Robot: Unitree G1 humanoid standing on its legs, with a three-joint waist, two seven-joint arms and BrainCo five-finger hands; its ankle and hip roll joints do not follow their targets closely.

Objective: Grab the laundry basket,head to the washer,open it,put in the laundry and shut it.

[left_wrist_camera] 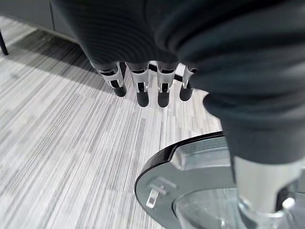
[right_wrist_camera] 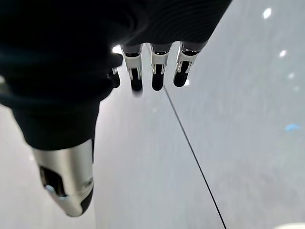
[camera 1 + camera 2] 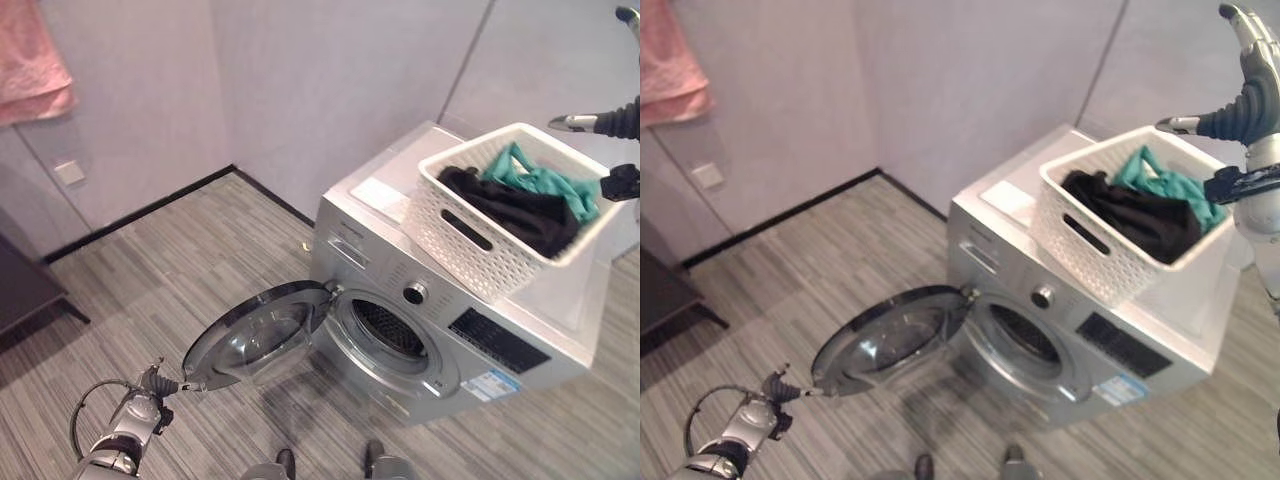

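Two robot hands show at opposite sides of a laundry corner. Far left, a pink towel [image 3: 33, 62] hangs on the pale wall above a grey striped floor [image 3: 150, 280]. Low at the left, the left hand [image 3: 150, 390] sits just beside the outer rim of the washer door [image 3: 255, 335], its fingers [image 1: 142, 88] straight and relaxed, holding nothing; whether a fingertip touches the rim I cannot tell. That round glass door is swung wide open toward the left, hinged at the drum opening [image 3: 388, 328], which gapes dark in the front of the silver washer [image 3: 520, 350]. A dial and a dark control panel sit along the washer's front, above and to the right of the opening. On the washer's top, toward its right back corner, rests the white laundry basket [image 3: 455, 225], slightly tilted, with a slot handle in its near side. Inside it lie a black garment [image 3: 520, 210] and, behind that, a teal garment [image 3: 545, 180], both still in the basket. At the far right, the right hand [image 3: 1250, 105] is raised beside the basket's far right rim, its fingers [image 2: 157, 71] loosely extended and empty.
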